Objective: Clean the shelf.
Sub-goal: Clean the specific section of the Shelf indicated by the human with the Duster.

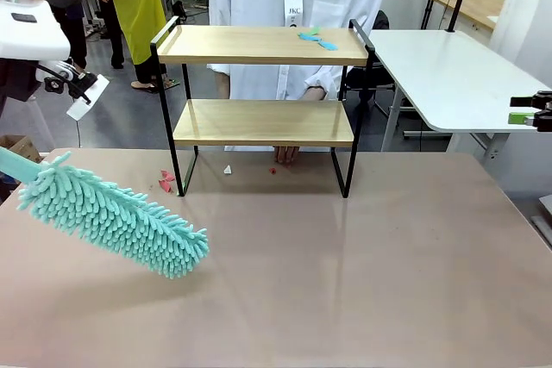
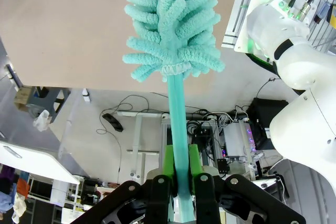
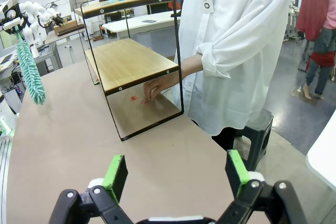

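The left fingers (image 2: 170, 162) were pressed tight on the teal handle (image 2: 177, 114) of a fluffy duster (image 1: 121, 217), which ran straight out from between them. Its shaggy head hung over the bench (image 1: 362, 282), near the surface, though I couldn't tell whether it touched. The shelf (image 1: 263, 122) stood farther out past the duster's tip, well apart from it. The right fingers (image 3: 116, 174) were spread wide with nothing between them, held above the bench's end. From them the shelf lay ahead and off to one side, well away.

The shelf sat on the far half of the pale brown bench. Blue scraps (image 1: 317, 39) lay on its top board, near one end rail. Red bits (image 1: 165, 182) and a white bit (image 1: 228, 170) lay on the bench by its feet. A person in a white shirt stood just behind it, one hand (image 1: 287, 154) resting on the bench under the lower board. A white table (image 1: 448, 75) stood beyond, beside the person.
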